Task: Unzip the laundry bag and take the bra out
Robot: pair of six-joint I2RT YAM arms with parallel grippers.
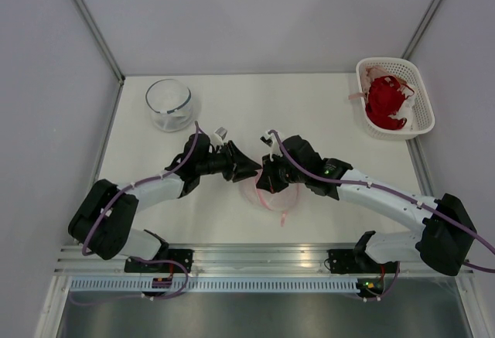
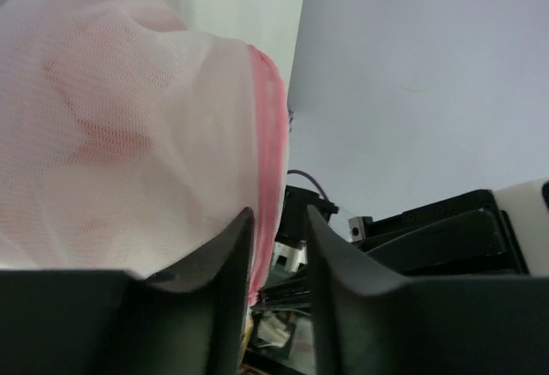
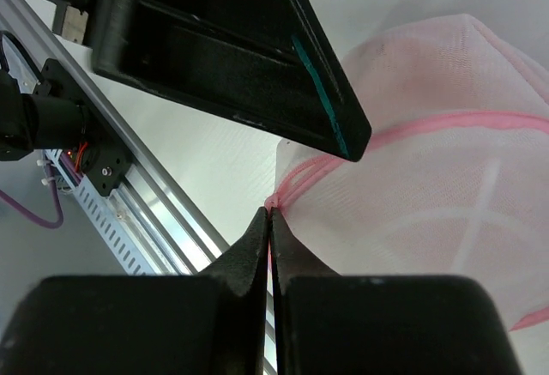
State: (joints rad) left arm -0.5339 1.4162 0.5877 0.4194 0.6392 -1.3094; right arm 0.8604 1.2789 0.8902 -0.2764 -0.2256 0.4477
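Observation:
The laundry bag (image 1: 276, 196), a white mesh pod with a pink rim, lies at the table's middle between both arms. In the right wrist view my right gripper (image 3: 270, 214) is shut on a pink tab at the bag's (image 3: 429, 195) rim seam. In the left wrist view my left gripper (image 2: 279, 216) stands narrowly open at the bag's (image 2: 129, 135) pink rim (image 2: 270, 126), which runs along the inner side of one finger. A pinker patch shows through the mesh, likely the bra (image 2: 103, 139). From above, the left gripper (image 1: 251, 169) and right gripper (image 1: 267, 180) nearly touch.
A clear glass bowl (image 1: 169, 104) stands at the back left. A white lattice basket (image 1: 387, 63) with a red garment (image 1: 387, 102) sits at the back right. The left arm's black finger (image 3: 257, 49) hangs close above the right gripper. An aluminium rail (image 1: 255, 257) runs along the near edge.

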